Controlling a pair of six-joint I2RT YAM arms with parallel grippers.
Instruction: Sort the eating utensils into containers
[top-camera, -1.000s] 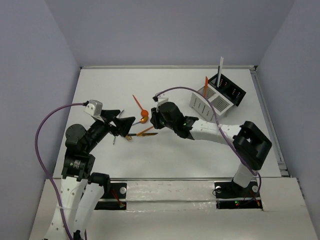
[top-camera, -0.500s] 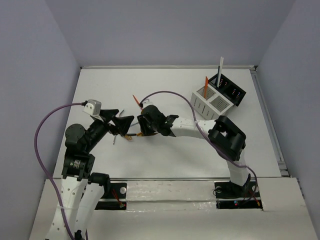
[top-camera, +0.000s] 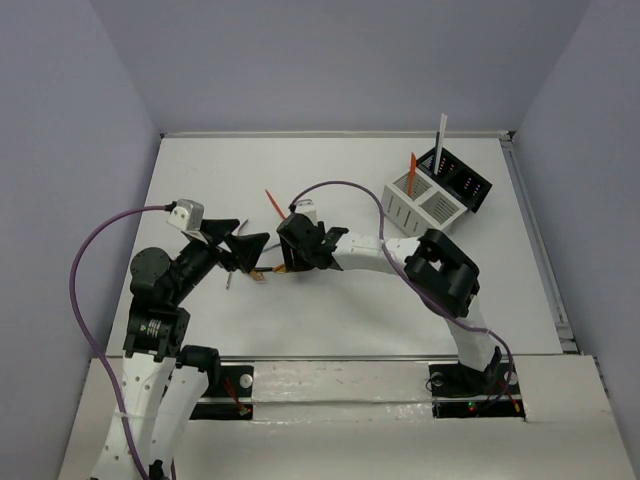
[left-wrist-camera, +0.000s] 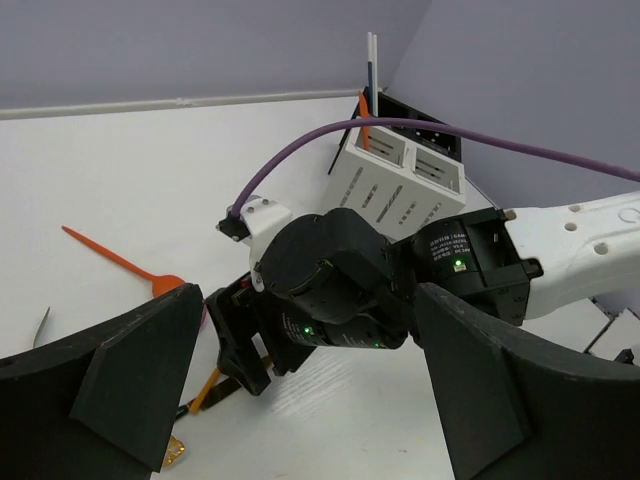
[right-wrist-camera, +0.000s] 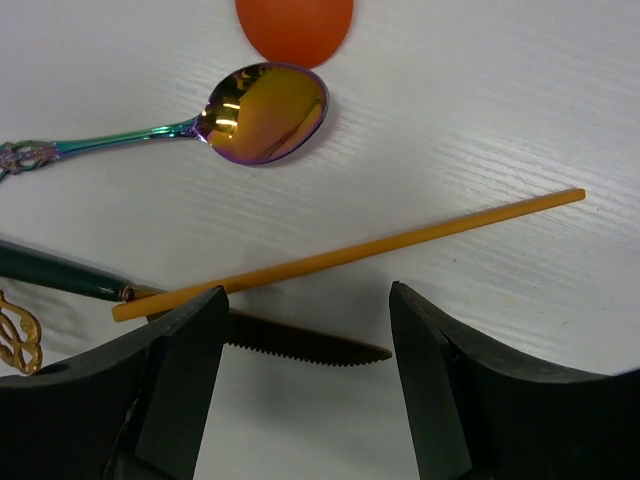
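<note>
My right gripper (right-wrist-camera: 305, 340) stands open, low over a cluster of eating utensils on the white table. Between its fingers lies a brown serrated knife blade (right-wrist-camera: 300, 348), with a thin gold-orange stick (right-wrist-camera: 350, 255) just beyond the fingertips. Farther off are an iridescent spoon (right-wrist-camera: 260, 110) and the bowl of an orange spoon (right-wrist-camera: 294, 25). My left gripper (left-wrist-camera: 310, 400) is open and holds nothing, facing the right gripper (left-wrist-camera: 240, 350) from close by. The containers, a white slatted caddy (top-camera: 418, 205) joined to a black box (top-camera: 462, 180), stand at the back right.
An orange piece (top-camera: 413, 165) and a tall white and black stick (top-camera: 440, 135) stand in the containers. A dark green handle (right-wrist-camera: 50, 270) and a separate gold ornate piece lie at the left of the right wrist view. The orange spoon's handle (top-camera: 272, 200) points towards the back.
The right arm has swung left from beside the orange spoon to over the knife and stick, and its jaws have opened wider. The left arm has not moved.
</note>
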